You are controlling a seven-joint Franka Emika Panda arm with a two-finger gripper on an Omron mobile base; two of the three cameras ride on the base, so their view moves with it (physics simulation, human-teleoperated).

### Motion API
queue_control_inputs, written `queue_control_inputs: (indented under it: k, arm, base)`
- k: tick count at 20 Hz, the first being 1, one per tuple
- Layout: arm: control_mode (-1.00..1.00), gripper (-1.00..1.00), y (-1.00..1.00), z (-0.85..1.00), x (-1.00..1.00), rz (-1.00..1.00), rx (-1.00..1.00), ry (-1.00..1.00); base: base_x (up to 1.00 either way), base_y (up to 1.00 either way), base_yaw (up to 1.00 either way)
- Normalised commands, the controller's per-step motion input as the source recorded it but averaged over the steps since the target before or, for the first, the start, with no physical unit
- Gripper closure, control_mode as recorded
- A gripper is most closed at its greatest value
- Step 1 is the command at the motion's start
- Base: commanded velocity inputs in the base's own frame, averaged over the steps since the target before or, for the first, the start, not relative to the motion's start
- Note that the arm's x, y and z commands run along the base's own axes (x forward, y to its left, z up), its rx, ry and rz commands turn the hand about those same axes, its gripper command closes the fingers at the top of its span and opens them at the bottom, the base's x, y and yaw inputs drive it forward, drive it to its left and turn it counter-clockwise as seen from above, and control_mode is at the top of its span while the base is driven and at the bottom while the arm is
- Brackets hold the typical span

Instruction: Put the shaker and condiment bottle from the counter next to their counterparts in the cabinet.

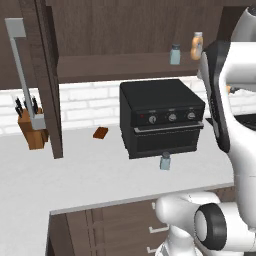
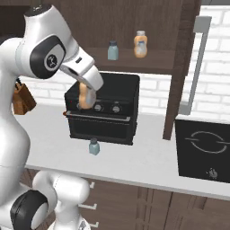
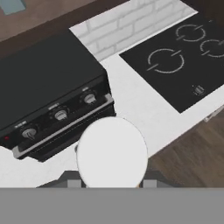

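Above the black oven (image 2: 102, 108), I have the condiment bottle (image 2: 85, 96) pinched between my fingers (image 2: 85, 99), lifted clear of the desk (image 2: 134, 157); its pale cap faces the hand camera. It looks light and rigid, smooth-sided, probably slippery, so I'd keep the pinch on its mid-body. The shaker (image 2: 94, 146) waits on the desk before the oven: small, glass-like, best taken around its body. Their counterparts (image 2: 140, 44) stand on the cabinet (image 2: 179, 67) shelf.
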Motion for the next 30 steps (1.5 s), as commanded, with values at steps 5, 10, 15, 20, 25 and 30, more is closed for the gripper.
queue_control_inputs:
  k: [5,10,15,20,25,30]
  arm:
    - [-1.00,1.00,-0.16,0.33,-0.02,-0.09,0.00,0.00]
    - [-1.00,1.00,0.00,0.04,0.00,0.00,0.00,0.00]
    - [-1.00,1.00,0.00,0.19,0.02,0.00,0.00,0.00]
    - [-1.00,1.00,0.00,0.13,0.06,0.00,0.00,-0.01]
    - [-1.00,1.00,0.00,0.01,0.21,0.00,-0.03,-0.05]
    - [-1.00,1.00,0.00,0.00,0.25,0.00,-0.08,-0.15]
  base:
    - [0.00,0.00,0.00]
    - [0.00,0.00,0.00]
    - [0.00,0.00,0.00]
    - [0.00,0.00,0.00]
    - [0.00,0.00,0.00]
    - [0.00,0.00,0.00]
